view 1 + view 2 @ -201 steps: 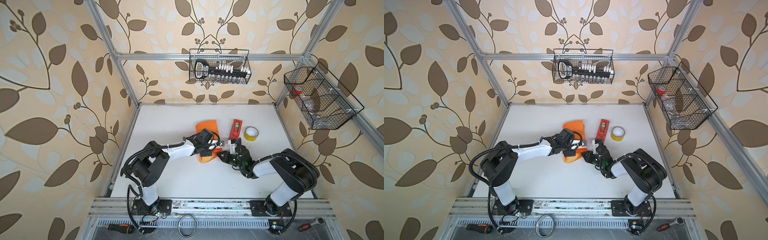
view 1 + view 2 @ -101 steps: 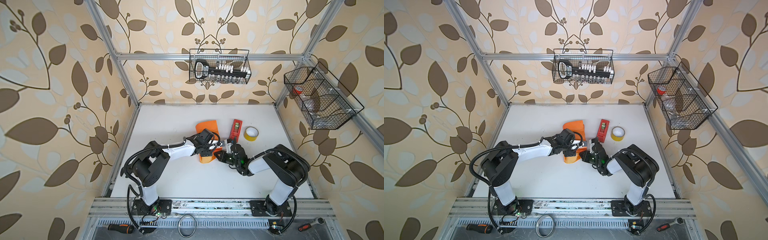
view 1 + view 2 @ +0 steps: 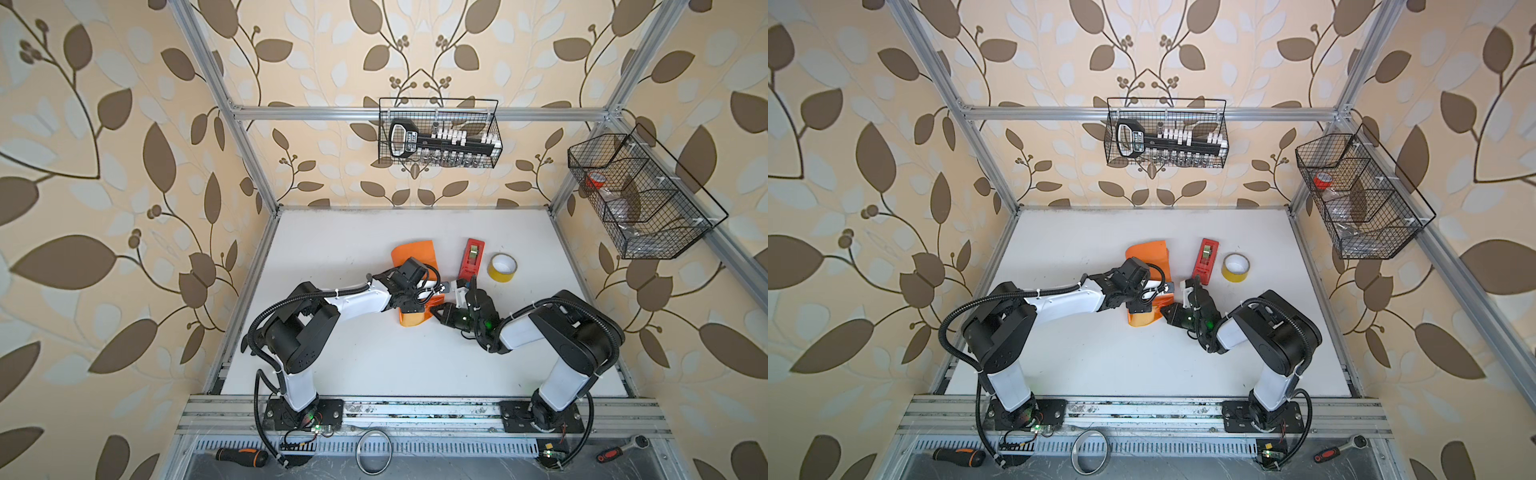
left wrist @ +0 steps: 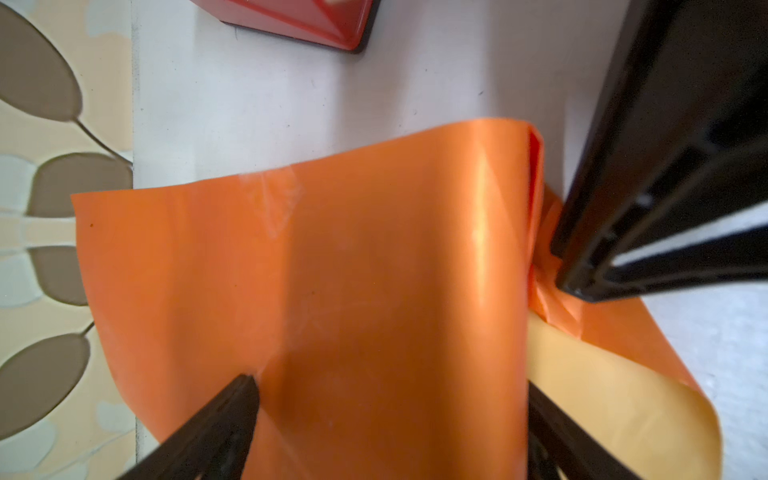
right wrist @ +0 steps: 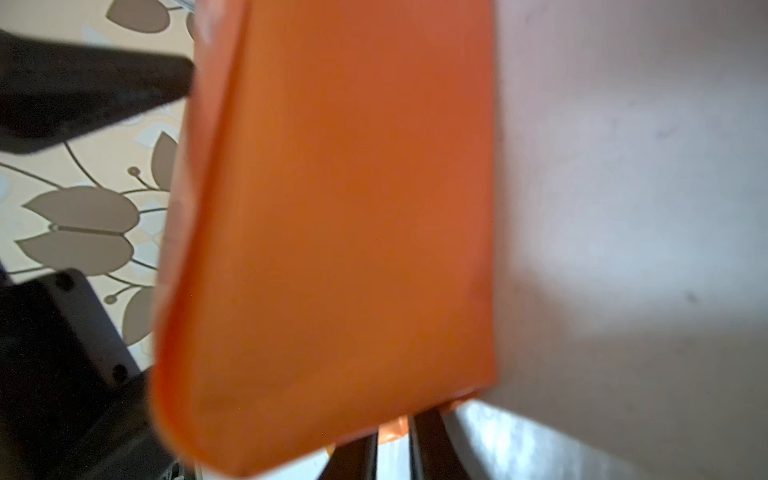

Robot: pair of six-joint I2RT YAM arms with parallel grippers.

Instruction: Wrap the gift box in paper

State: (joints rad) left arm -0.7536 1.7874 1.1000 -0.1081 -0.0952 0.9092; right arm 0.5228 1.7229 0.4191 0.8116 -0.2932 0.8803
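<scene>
The paper (image 3: 413,255) lies around the middle of the white table (image 3: 374,365), between the two arms and just left of the red tape dispenser (image 3: 471,257). A yellow tape roll (image 3: 502,268) sits just right of the dispenser. The sheet is folded over itself into a flat, boxy bundle with its glossy orange side outward. In the left wrist view a curl of its yellow-tan side (image 4: 602,395) shows at one open end. The gift box is hidden, and I cannot tell from these views exactly where it sits under the sheet. The left gripper (image 4: 390,380) reaches in from the left with its jaws spread wide over the bundle. One fingertip (image 4: 245,386) rests on the orange top face, and the other stands at the folded edge. The right gripper (image 5: 392,436) comes in from the right at the bundle's near right corner. Its jaws are nearly closed, and a small crumpled tab of the orange paper is pinched between them. In both top views the two grippers sit close together over the near half of the paper, and its far end lies flat and uncovered on the table.
</scene>
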